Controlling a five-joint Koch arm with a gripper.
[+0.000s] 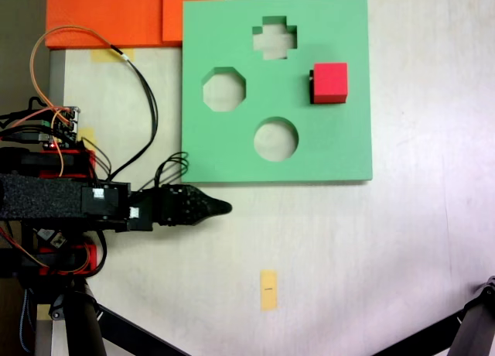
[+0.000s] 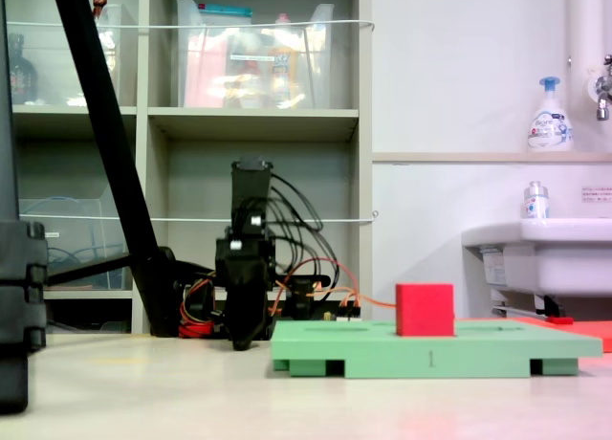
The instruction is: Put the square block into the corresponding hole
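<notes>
Black plastic marks the nearest working part: the gripper (image 1: 220,207) is seen at the left centre of the overhead-looking fixed view, tip pointing right, just below the lower edge of the green board (image 1: 340,155) and off it. Nothing is held. Whether the jaws are apart or together cannot be told, since only one dark tapered tip is shown from above, and in the low side view the gripper (image 2: 244,340) is seen end-on, pointing down to the table beside the board's left end.

Further up the frame, a round cutout (image 1: 275,139) is seen in the lower middle of the board, an octagonal one (image 1: 223,90) at its left, and a cross-shaped one (image 1: 274,37) at its top. At the right of the board, the block (image 1: 330,83) is set over the square hole (image 1: 312,83), of which only a dark sliver shows at the block's left edge. In the side view the block (image 2: 425,309) stands well proud of the board (image 2: 363,349), so it is probably resting on or partly in the hole; how deep it sits is not clear.

The insertion does not look done yet. If seating is still wanted, the block must be reached from above and pressed straight down.
</notes>
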